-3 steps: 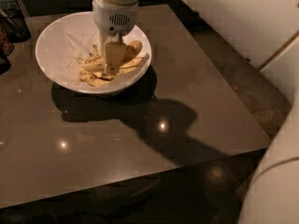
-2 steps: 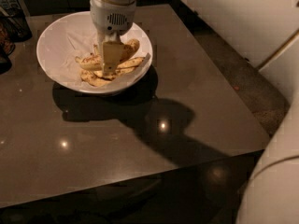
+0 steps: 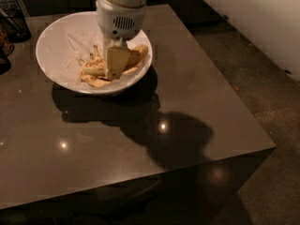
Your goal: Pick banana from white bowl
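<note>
- Big dark desk [image 3: 187,102], with the white bowl [image 3: 51,55] sitting at its far left.
- The gripper [image 3: 115,69] is down inside the bowl on the fruit; can't tell if it's gripping anything.
- The banana [image 3: 138,55] lies in the bowl, at the gripper, showing on both sides of it.

A dim indoor room, perhaps a break area: a polished dark stone table [image 3: 187,102] mirrors spots of light, speckled hard floor [image 3: 248,74] and a pale wall [image 3: 262,13] lie right, a black wire basket [image 3: 14,25] far left. The gripper [image 3: 115,71] hangs in the white bowl [image 3: 51,64].
</note>
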`<state>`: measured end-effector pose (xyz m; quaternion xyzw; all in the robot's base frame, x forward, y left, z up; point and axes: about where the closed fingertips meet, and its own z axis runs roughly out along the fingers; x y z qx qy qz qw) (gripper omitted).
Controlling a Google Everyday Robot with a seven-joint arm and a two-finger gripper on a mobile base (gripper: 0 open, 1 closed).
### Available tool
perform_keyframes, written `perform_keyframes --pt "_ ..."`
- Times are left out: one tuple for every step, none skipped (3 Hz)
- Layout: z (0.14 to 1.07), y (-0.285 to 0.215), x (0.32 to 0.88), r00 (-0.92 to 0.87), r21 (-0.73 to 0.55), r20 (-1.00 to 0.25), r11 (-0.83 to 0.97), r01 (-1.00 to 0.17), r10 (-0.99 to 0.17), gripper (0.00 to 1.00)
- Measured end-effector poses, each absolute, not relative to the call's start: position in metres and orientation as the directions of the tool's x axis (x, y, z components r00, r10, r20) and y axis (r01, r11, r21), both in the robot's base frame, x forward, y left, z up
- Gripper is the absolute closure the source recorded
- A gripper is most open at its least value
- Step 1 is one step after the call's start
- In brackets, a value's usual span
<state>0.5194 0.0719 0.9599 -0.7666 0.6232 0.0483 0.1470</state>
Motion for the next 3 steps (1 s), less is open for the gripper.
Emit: perform_keyframes --pt "0.972 0.05 0.463 0.082 -0.159 -0.294 -0.036 -0.987 -0.952 1.0" --pt "0.98 0.035 0.411 -0.045 -0.143 -0.312 0.094 -0.985 -0.949 1.0" --pt "0.986 0.035 0.407 -0.05 -0.157 -0.318 0.104 -0.982 -0.947 1.0"
